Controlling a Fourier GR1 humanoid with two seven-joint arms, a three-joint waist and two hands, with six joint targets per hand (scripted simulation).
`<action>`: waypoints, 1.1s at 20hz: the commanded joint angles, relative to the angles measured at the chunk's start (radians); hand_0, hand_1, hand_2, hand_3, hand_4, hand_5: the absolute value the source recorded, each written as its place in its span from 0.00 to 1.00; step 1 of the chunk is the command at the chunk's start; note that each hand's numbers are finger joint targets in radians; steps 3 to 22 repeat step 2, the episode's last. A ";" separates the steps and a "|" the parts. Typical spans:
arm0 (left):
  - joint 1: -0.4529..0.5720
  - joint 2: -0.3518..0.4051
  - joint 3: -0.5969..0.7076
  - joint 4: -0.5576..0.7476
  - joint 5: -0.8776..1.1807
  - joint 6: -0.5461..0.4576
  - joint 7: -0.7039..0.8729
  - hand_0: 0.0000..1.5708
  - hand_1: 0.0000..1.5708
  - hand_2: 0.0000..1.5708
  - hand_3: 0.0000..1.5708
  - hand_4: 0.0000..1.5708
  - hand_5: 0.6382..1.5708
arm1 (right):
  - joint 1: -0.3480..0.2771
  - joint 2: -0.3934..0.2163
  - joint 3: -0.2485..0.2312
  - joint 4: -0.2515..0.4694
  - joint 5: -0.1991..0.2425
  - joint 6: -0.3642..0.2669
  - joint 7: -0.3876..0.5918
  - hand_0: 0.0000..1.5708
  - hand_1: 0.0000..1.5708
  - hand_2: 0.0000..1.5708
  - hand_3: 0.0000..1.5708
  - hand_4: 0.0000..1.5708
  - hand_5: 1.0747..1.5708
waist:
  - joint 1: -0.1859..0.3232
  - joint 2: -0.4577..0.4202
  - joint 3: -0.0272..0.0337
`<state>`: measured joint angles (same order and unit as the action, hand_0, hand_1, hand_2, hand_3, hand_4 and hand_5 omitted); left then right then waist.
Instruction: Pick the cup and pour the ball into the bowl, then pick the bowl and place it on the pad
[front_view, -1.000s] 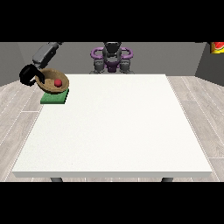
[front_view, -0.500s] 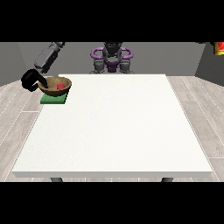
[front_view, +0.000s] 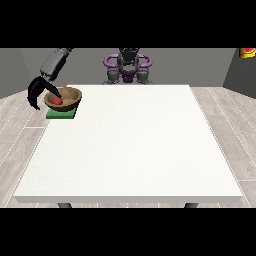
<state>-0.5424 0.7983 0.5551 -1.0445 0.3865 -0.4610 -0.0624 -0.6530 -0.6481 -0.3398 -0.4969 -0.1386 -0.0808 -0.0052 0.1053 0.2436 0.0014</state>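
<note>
Item: bowl (front_view: 63, 96) w/ ball (front_view: 58, 100), on pad (front_view: 61, 114), counter (front_view: 130, 145) corner. My fingers (front_view: 36, 93) spread, just beside rim. Step: placing, near done. Next: withdraw clear, I judge.

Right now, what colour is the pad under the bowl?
Green; the pad shows beneath the brown bowl in the front view.

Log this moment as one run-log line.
stage: bowl on pad | bowl: on green pad, red ball inside | hand at view's left: at bowl's rim, fingers spread | other hand: unseen
</note>
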 joint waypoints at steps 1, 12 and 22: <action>0.034 -0.048 -0.027 -0.009 -0.027 0.036 -0.014 0.00 0.00 0.00 0.00 0.76 1.00 | -0.021 -0.071 0.021 -0.009 0.015 0.072 0.073 0.00 0.00 0.00 0.00 0.00 0.62 | -0.024 -0.056 -0.0014; 0.032 0.008 -0.004 0.098 -0.050 0.016 -0.030 0.00 0.00 0.00 0.00 0.76 1.00 | -0.051 -0.051 0.053 -0.077 0.022 0.075 0.121 0.00 0.00 0.00 0.00 0.13 0.61 | -0.074 -0.102 -0.0037; 0.032 0.008 -0.004 0.098 -0.050 0.016 -0.030 0.00 0.00 0.00 0.00 0.76 1.00 | -0.051 -0.051 0.053 -0.077 0.022 0.075 0.121 0.00 0.00 0.00 0.00 0.13 0.61 | -0.074 -0.102 -0.0037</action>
